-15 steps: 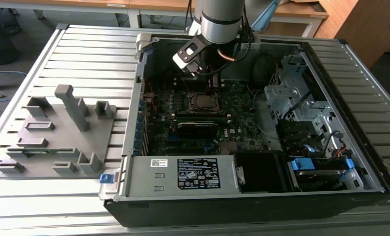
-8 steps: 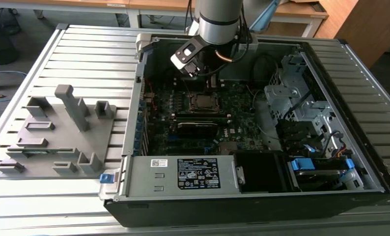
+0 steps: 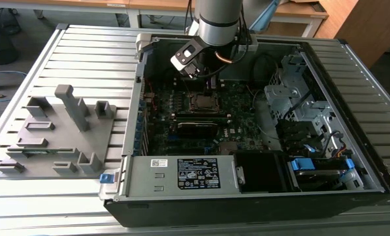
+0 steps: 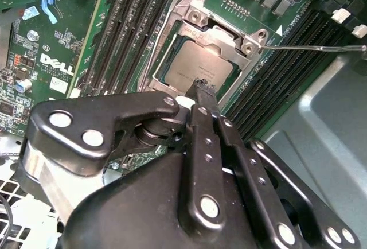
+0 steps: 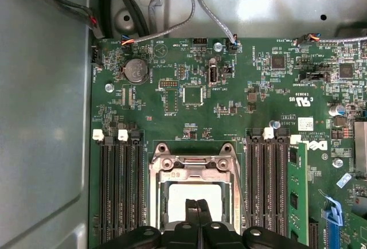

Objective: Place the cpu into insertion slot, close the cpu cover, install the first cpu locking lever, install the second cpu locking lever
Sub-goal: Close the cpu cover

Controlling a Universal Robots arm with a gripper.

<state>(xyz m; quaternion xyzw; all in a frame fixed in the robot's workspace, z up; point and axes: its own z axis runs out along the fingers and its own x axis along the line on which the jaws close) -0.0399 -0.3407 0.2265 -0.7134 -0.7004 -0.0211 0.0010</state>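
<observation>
Lever work is the step in hand, as I judge it. The cpu (image 4: 198,65) lies flat in the insertion slot (image 4: 172,25), and the cpu cover (image 5: 192,171) looks to be down over it, with the chip showing through its window. One thin locking lever (image 4: 315,47) stands out sideways, unlatched; the other I cannot make out for certain. My gripper (image 4: 200,88) has its fingers pressed together with nothing between them. Its tip is at the chip's edge, touching or just above, I cannot tell which.

The next move, I reckon, calls for a fine, steady push from that narrow tip on a thin, springy rod that could easily slip off. The memory slots (image 4: 129,31) flank the socket closely on both sides, and the cables (image 5: 172,8) hang along the case wall beyond the board. A grey fixture rack (image 3: 57,132) sits outside the case, well apart.
</observation>
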